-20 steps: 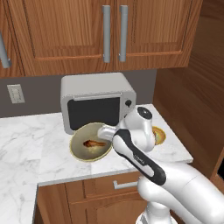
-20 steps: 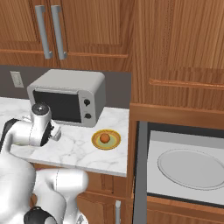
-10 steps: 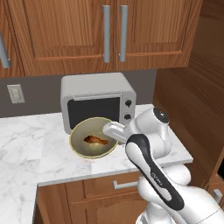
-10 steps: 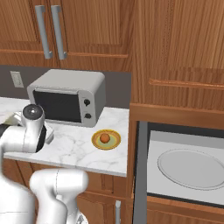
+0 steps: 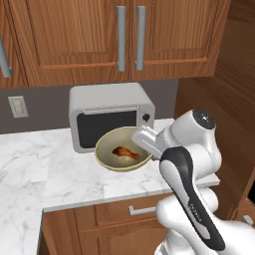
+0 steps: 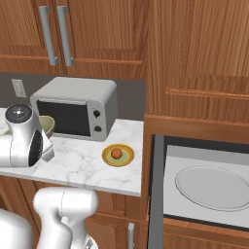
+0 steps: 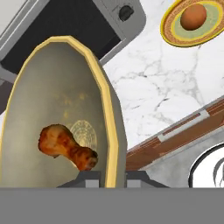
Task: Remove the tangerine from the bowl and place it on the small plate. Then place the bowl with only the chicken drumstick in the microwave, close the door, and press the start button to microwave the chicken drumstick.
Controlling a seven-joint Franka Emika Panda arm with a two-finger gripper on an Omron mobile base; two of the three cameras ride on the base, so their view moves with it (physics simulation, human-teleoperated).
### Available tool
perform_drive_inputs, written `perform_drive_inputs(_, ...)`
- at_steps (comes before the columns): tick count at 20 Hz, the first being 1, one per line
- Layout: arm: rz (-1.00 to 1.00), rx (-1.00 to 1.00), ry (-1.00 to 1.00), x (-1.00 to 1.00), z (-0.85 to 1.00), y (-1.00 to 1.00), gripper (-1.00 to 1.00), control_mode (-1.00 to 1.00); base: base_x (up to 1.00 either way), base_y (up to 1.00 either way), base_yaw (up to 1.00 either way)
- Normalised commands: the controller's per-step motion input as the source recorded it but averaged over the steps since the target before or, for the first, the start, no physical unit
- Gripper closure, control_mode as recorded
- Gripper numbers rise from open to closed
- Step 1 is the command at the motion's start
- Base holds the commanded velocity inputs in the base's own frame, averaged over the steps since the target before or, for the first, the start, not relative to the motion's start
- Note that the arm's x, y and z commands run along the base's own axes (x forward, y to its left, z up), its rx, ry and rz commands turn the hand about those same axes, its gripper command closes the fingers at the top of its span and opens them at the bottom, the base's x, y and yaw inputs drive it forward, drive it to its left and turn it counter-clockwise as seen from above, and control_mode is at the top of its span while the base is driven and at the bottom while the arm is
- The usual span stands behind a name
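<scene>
kitchen: wood cabinets (image 5: 99,40), marble counter (image 5: 45,169), countertop oven (image 6: 78,109).

Bowl (image 5: 119,160): olive-tan, yellowish rim, raised off worktop (image 5: 45,174), tilted, in front of silver oven. Chicken drumstick (image 7: 66,145): reddish-brown, lying inside bowl. Tangerine (image 6: 116,153): orange, on small plate (image 6: 118,155) near worktop's right edge. Microwave (image 6: 204,185): door open, white turntable visible.

A white marble counter with grey veins (image 6: 82,168) sits on top of brown wooden cabinets. A silver countertop oven with two knobs (image 6: 78,108) stands at the far side of it, by the wall. To the right of the oven, nearer the front edge, lies a small flat plate with a yellow-orange rim (image 6: 118,155). A little round orange tangerine (image 6: 116,153) rests on that plate.
</scene>
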Motion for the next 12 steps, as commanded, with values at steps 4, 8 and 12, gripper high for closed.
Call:
perform_drive_inputs(4, -0.11, 0.01, 0.04, -0.03, 0.01, -0.19, 1.0, -1.0, 0.0, 0.0, 0.0)
perform_drive_inputs(8, -0.09, 0.09, 0.0, -0.03, -0.18, -0.28, 1.0, -1.0, 0.0, 0.0, 0.0)
perform_drive_inputs(12, -0.07, 0.11, -0.04, -0.56, -0.19, -0.16, 1.0, -1.0, 0.0, 0.0, 0.0)
